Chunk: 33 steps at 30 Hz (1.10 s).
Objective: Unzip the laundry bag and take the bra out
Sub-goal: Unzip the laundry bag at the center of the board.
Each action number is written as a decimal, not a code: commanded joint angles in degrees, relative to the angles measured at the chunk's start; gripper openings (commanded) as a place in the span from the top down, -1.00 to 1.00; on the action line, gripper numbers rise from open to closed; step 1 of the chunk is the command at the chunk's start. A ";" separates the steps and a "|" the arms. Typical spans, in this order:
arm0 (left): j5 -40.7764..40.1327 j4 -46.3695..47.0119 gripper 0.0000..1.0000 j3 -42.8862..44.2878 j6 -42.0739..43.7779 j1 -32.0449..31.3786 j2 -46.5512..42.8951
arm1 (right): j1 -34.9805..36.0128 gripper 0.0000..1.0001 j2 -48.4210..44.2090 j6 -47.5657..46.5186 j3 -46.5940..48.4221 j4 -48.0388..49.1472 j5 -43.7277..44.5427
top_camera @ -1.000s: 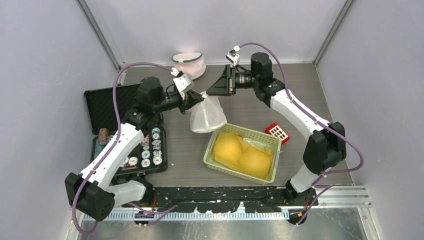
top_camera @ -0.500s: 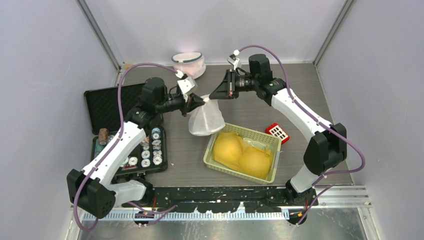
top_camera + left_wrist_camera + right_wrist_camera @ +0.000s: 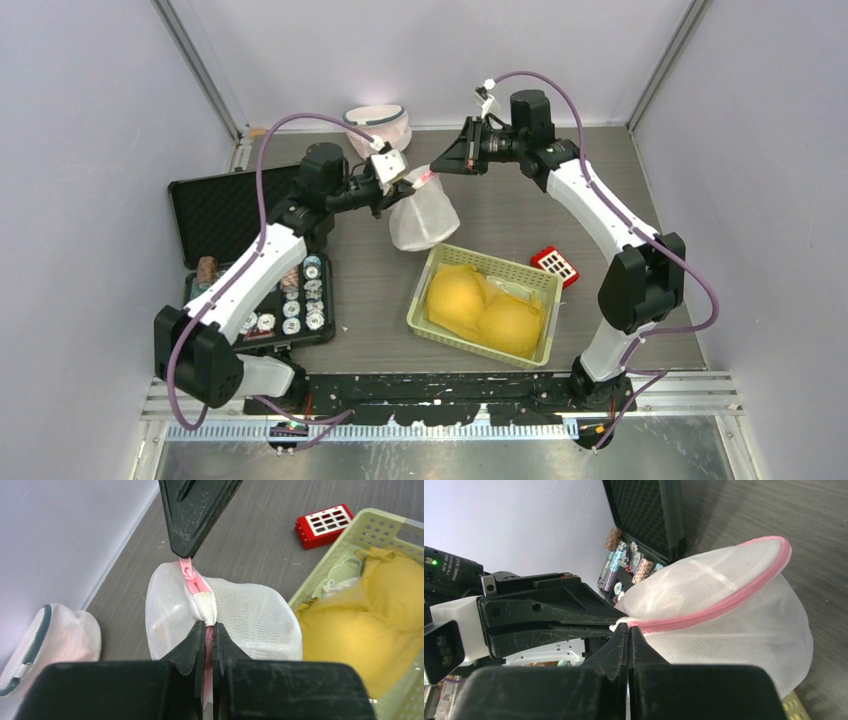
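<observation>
Poker chips (image 3: 300,300) fill a black case (image 3: 225,215) lying open at the left of the counter (image 3: 500,215). The left claw (image 3: 209,630) reaches in from there, its jaws pinched tight on the seam of the laundry bag (image 3: 425,220), a white mesh pouch that hangs between the two arms above the middle of the counter. Whether the pouch's bottom touches the surface cannot be told. Behind it, by the back wall, sits a second mesh bag (image 3: 380,128). The right claw (image 3: 628,629) meets the left one tip to tip, clamped on the pink pull tab of the zip's slider. The stretch of zip that shows looks closed. Nearer the arms, a green basket (image 3: 420,290) holds a yellow bra (image 3: 480,305). A red block (image 3: 555,263) lies just beside the basket's far right corner.
</observation>
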 commanded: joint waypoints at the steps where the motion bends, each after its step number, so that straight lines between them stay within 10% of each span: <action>1: -0.08 7.73 1.00 5.02 5.27 0.74 4.46 | -1.34 0.99 0.71 -2.49 5.17 2.46 0.34; 15: 5.50 11.63 0.99 4.11 15.95 2.74 15.54 | -1.55 0.99 5.88 -8.74 -2.06 3.16 1.57; 33: 5.04 -7.43 0.18 1.78 15.70 2.43 10.30 | 1.07 0.99 6.70 -4.34 -10.69 10.95 2.67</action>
